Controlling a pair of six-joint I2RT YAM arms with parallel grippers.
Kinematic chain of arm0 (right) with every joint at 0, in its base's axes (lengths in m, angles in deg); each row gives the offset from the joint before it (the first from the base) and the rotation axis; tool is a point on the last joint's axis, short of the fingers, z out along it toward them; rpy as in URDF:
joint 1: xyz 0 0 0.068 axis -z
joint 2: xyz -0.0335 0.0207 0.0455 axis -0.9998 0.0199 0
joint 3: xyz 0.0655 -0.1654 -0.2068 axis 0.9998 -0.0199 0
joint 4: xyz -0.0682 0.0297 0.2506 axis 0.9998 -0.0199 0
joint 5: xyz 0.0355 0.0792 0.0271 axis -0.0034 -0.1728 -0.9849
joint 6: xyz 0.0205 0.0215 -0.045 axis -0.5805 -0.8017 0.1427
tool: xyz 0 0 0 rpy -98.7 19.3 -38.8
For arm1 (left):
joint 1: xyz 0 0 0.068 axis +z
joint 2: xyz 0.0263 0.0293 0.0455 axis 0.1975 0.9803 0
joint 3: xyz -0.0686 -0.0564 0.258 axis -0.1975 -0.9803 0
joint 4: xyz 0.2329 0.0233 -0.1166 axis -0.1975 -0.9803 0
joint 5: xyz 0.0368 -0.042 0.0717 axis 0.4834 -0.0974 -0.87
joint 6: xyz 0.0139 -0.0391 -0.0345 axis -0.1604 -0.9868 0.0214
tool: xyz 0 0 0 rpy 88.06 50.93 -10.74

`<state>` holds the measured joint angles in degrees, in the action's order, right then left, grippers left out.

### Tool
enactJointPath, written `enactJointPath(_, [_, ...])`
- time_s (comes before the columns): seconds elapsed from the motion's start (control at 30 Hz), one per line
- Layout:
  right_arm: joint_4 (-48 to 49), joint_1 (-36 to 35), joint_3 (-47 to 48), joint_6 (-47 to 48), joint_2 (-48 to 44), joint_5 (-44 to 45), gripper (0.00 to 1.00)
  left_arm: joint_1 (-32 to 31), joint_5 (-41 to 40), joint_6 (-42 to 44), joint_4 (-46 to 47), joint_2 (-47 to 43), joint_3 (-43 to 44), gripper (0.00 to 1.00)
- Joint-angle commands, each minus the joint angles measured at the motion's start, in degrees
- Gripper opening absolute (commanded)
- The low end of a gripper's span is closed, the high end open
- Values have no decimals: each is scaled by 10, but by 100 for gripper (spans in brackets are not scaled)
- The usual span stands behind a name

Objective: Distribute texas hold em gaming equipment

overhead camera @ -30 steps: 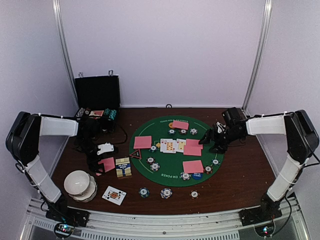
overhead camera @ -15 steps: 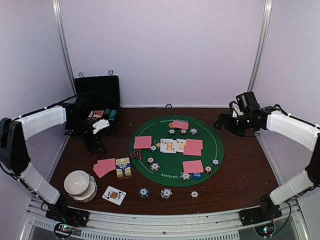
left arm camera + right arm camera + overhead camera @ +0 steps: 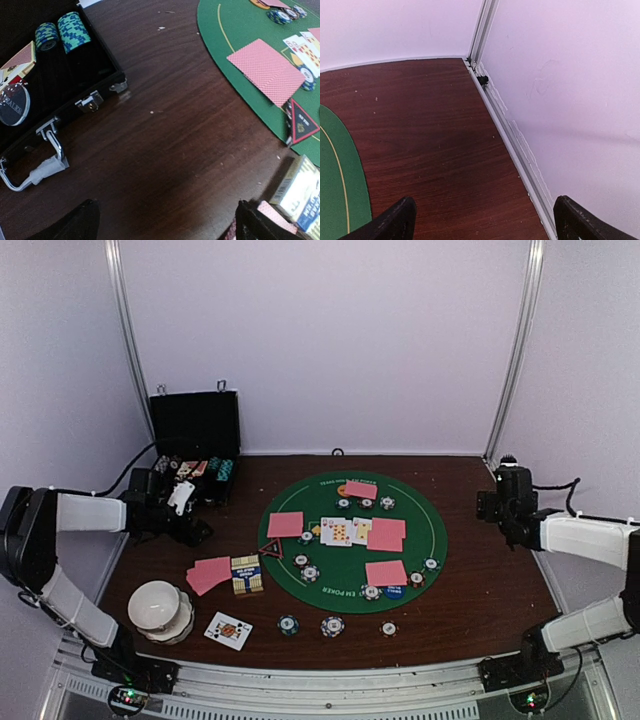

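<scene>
Pink-backed cards [image 3: 285, 524] [image 3: 267, 70], face-up cards [image 3: 338, 531] and striped chips [image 3: 310, 572] lie on the round green mat [image 3: 345, 605]. The red-black triangle marker [image 3: 271, 548] [image 3: 302, 125] sits at the mat's left edge, and a blue button [image 3: 393, 592] at its front. Off the mat, more pink cards [image 3: 208, 573] lie beside a card box [image 3: 246, 574]. My left gripper [image 3: 196, 531] [image 3: 165, 227] hovers open over bare wood by the case. Near the right rail, my right gripper [image 3: 508, 490] [image 3: 482, 225] is open and holds nothing.
The open black case [image 3: 195, 435] [image 3: 60, 75] at the back left holds teal chip stacks [image 3: 72, 32]. A white bowl stack [image 3: 160, 609] stands front left beside a face-up card [image 3: 228, 630]. Three chips [image 3: 332, 625] lie near the front edge. The wall rail [image 3: 515, 140] runs close by on the right.
Both arms have drawn back from the mat. The left one left the pink cards beside the card box and moved toward the case. The right one swung to the right edge. Both jaws opened wider.
</scene>
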<state>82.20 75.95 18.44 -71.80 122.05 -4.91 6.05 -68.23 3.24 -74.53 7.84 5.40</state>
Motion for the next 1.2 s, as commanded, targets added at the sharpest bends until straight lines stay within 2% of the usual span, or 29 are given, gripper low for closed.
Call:
enactJointPath(0.0, [233,9,-61,85,26,27,100,5,-52,-32,161,23,1,97])
enactJointPath(0.13, [307,16,-85,112,62,-5,100,9,-59,-38,166,25,-4,98])
enactJointPath(0.5, [480,24,-137,127,144,-37,100,21,-110,-71,382,18,-138,98])
enactJointPath(0.57, [507,26,-136,136,166,-45,100,27,-117,-80,385,17,-142,97])
enactJointPath(0.7, [407,60,-83,109,174,-107,100,43,-135,-113,412,27,-152,98])
enactJointPath(0.77, [377,73,-74,98,170,-139,99,43,-146,-118,460,27,-183,98])
enactJointPath(0.83, [424,81,-105,95,166,-163,99,44,-156,-124,583,50,-230,98])
enactJointPath(0.87, [477,87,-145,97,173,-186,99,44,-153,-121,552,40,-225,97])
enactJointPath(0.9, [604,87,-182,111,204,-189,100,45,-153,-123,528,37,-214,98])
enactJointPath(0.93, [626,85,-189,109,204,-182,100,47,-160,-125,542,47,-212,98])
enactJointPath(0.97, [536,86,-165,91,185,-161,99,47,-164,-126,526,41,-209,97])
enactJointPath(1.0, [488,92,-138,76,180,-149,99,47,-165,-126,522,42,-209,97])
enactJointPath(1.07, [534,97,-148,82,193,-160,99,47,-165,-126,528,42,-211,98])
enactJointPath(1.17, [523,97,-150,84,184,-163,100,47,-165,-126,536,43,-214,98])
